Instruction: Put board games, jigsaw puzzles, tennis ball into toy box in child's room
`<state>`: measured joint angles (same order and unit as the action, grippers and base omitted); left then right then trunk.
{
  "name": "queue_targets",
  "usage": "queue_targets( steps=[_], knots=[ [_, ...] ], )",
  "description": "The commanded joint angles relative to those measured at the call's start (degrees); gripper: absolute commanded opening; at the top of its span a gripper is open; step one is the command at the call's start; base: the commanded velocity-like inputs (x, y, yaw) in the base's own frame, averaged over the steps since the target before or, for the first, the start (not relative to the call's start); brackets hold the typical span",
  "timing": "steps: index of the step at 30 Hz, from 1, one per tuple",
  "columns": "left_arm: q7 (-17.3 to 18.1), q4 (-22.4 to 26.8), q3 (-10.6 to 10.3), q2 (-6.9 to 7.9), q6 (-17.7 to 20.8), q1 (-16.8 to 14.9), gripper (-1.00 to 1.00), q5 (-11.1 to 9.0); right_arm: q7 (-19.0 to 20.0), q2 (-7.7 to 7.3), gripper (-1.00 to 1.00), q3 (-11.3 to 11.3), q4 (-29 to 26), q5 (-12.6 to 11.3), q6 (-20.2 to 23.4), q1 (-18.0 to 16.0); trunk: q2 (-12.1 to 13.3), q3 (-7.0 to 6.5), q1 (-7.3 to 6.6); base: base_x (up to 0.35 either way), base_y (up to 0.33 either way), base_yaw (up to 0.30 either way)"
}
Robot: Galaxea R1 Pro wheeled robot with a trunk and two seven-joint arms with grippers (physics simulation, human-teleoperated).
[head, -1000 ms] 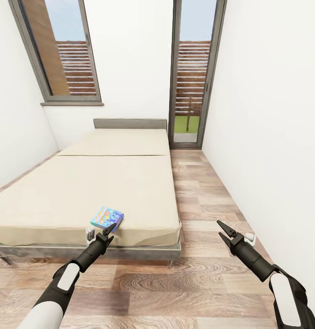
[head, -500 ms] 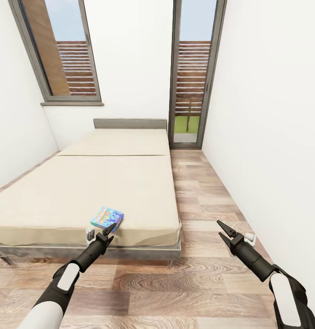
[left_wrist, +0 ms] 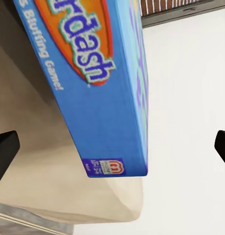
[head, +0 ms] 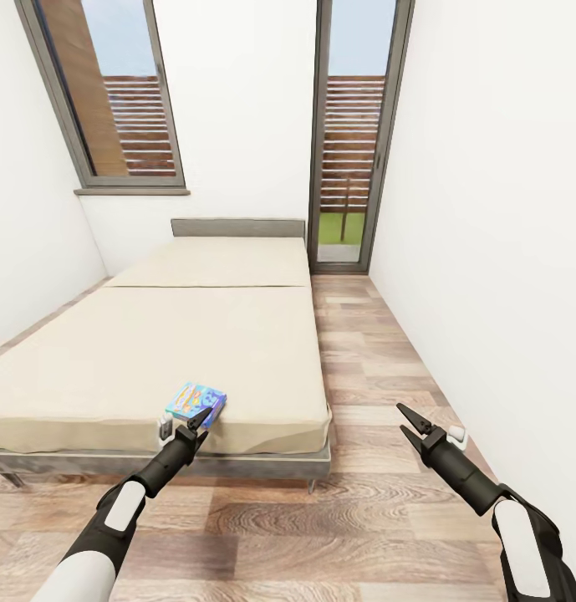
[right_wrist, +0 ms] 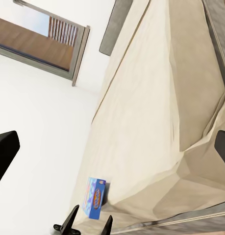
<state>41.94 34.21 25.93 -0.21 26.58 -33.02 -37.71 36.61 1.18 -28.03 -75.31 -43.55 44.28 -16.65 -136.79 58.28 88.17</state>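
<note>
One board game (head: 196, 400), a flat blue box with cartoon print, lies near the front edge of the cream bed (head: 179, 334). My left gripper (head: 206, 420) hovers open just in front of the box, at the bed's edge, not touching it. In the left wrist view the blue board game (left_wrist: 107, 98) looms close ahead, between the lines of the spread fingers. My right gripper (head: 402, 420) is open and empty over the floor to the right of the bed. The right wrist view looks across the bed (right_wrist: 156, 122) to the board game (right_wrist: 95, 198) and the left gripper (right_wrist: 87, 225).
A wood-plank floor (head: 371, 351) runs along the bed's right side up to a glass door (head: 350, 167). A white wall (head: 488, 251) stands close on the right. A window (head: 112, 100) is at the back left above the grey headboard (head: 237, 226).
The whole picture has shifted very slightly, so the camera moved a little. Both arms and the board game keep their places.
</note>
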Motion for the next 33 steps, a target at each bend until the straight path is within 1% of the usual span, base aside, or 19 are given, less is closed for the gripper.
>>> queue_targets(
  steps=[1, 13, 18, 33],
  knots=[
    [0.13, -0.02, 0.16, -0.03, 0.43, -0.04, 1.0, -0.26, 0.13, 0.05, 1.0, -0.16, -0.01, -0.04, 0.36, -0.05, -0.02, 0.05, -0.01, 0.0, 0.0, 0.0],
    [0.33, -0.02, 0.17, 0.01, 0.46, -0.03, 1.0, -0.26, 0.13, 0.05, 1.0, -0.18, -0.01, -0.04, 0.36, -0.05, -0.02, 0.05, -0.01, 0.0, 0.0, 0.0],
    [0.34, -0.02, 0.17, 0.03, 0.53, -0.03, 1.0, -0.26, 0.14, 0.05, 1.0, -0.18, -0.01, -0.04, 0.36, -0.05, 1.98, -0.85, -1.11, 0.0, 0.0, 0.0],
    [0.39, -0.02, 0.17, 0.03, 0.75, -0.04, 1.0, -0.26, 0.14, 0.05, 1.0, -0.18, -0.01, -0.04, 0.36, -0.05, 1.98, -0.85, -1.11, 0.0, 0.0, 0.0]
  ],
)
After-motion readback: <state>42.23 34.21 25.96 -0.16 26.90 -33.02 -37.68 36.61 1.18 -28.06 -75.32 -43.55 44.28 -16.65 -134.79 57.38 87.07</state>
